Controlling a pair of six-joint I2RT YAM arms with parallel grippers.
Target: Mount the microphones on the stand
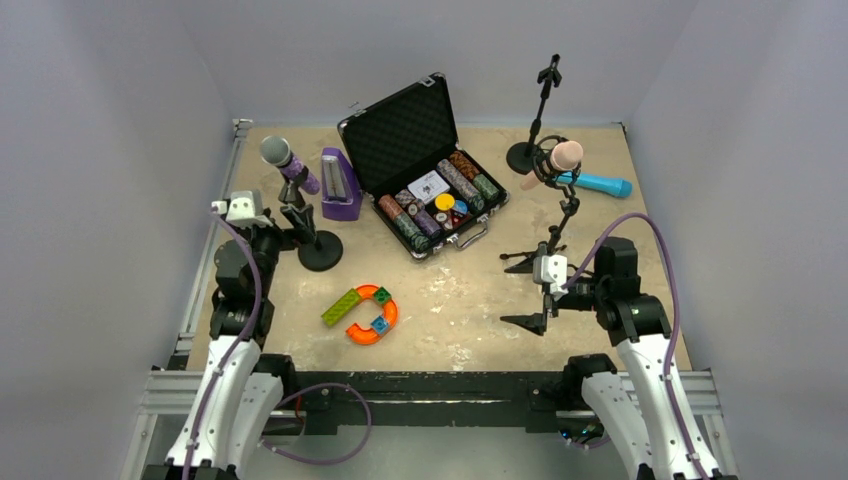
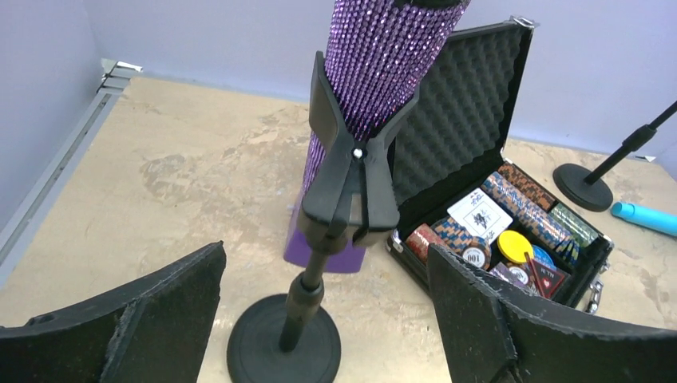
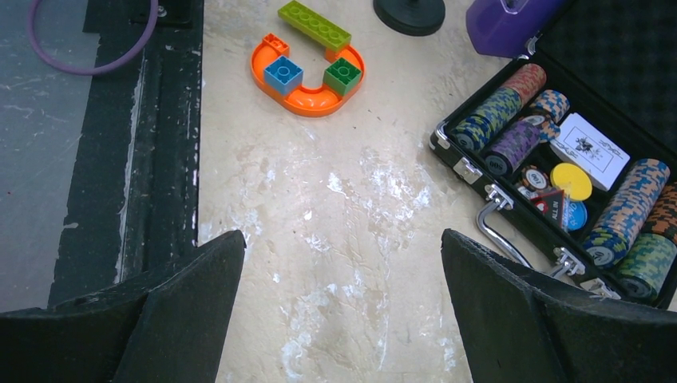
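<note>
**A:** Start nearest the arms. What are the pincers doing?

**B:** Both are spread wide with nothing between the fingers. The left pincer (image 2: pixel 326 254) faces the round-based stand (image 1: pixel 318 250). The right pincer (image 3: pixel 342 239) hangs over the counter (image 1: pixel 450 330), just beside the feet of the tripod stand (image 1: pixel 563 215).

**A:** So how far along is the job?

**B:** Two of three, by my reading. The purple microphone (image 2: pixel 383 56) sits tilted in the black clamp (image 2: pixel 351 175) of the round-based stand. Its glittery body is pinched in the clamp and its silver mesh head points up and away to the left. The pink microphone (image 1: pixel 555 160) appears seated in a black ring holder at the top of the tripod stand. It is pale and smooth, and it also sits at a slant.

**A:** And what is left?

**B:** The blue microphone (image 1: pixel 598 183). It lies flat on the counter at the far right, just behind the pink one. Near it is the tall stand (image 1: pixel 543 100), whose clip at the top holds nothing. That one looks meant for it.

**A:** Anything in the way?

**B:** The open chip case (image 1: pixel 420 170) sits mid-counter, well to the left of that spot.
</note>
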